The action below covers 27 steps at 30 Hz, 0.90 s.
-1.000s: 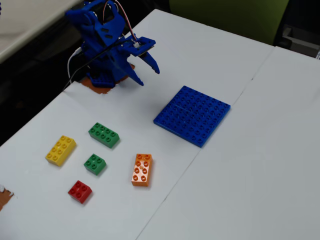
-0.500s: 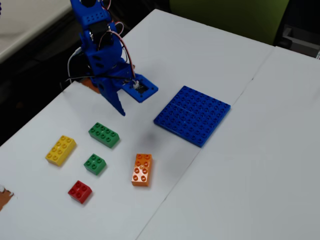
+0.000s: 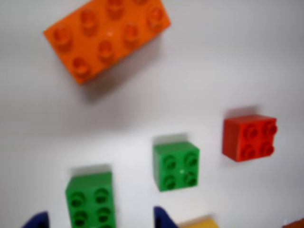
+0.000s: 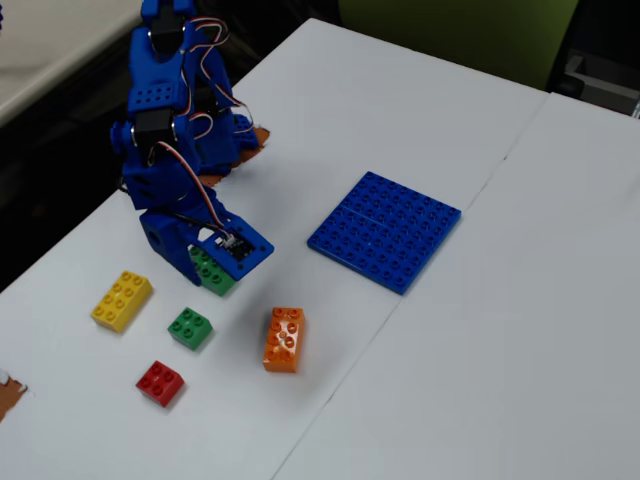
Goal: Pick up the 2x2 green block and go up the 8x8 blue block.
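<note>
Fingers (image 3: 161, 219): only two blue tips show at the bottom edge of the wrist view, one at lower left, one at bottom centre, clearly spread apart with nothing gripped between them. Gripper (image 3: 102, 221) reads open and empty.

2x2 green block (image 3: 175, 166) sits just above the bottom-centre fingertip in the wrist view, right of the gap, not between the tips. In the fixed view it's at lower left of frame (image 4: 190, 327), flat on the white table (image 4: 480, 380), apart from the arm.

Longer green brick (image 3: 90, 199) is at lower left of the wrist view, lying between the two tips, cut off by the bottom edge. In the fixed view it's partly hidden under the gripper head (image 4: 213, 272).

Red brick (image 3: 249, 137) is right of the 2x2 green block in the wrist view. Orange brick (image 3: 108, 35) is upper left, tilted. Yellow brick (image 3: 199, 223) is a sliver at the bottom edge.

8x8 blue block (image 4: 385, 230) lies flat at centre right of the fixed view, well apart from the bricks and bare on top.

Blue arm (image 4: 175, 130) stands upper left in the fixed view, folded down over the bricks.
</note>
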Motion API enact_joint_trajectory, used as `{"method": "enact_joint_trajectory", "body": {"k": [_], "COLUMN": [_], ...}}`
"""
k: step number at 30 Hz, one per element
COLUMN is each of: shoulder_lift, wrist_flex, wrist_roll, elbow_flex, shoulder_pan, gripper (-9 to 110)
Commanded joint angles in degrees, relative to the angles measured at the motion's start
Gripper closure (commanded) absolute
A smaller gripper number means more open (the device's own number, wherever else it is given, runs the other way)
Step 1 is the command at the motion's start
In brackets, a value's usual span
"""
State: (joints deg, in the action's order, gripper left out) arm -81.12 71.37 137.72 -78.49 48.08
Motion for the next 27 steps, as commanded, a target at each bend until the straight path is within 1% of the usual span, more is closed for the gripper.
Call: {"method": "enact_joint_trajectory", "body": {"k": [1,8,13,18,27], "shoulder_lift": [2.8,14.1,18.5,20.9,23.2], "wrist_flex": [0.5,1.0,0.9,0.5,0.3], "wrist_roll": [4.1,8.8,12.5,14.0,13.2], "elbow_flex": [7.3,20.7,25.6,26.0,26.0], "shoulder_pan": [2.3,4.8,6.5,6.7,5.6], "gripper": [74,74,74,73,71]}}
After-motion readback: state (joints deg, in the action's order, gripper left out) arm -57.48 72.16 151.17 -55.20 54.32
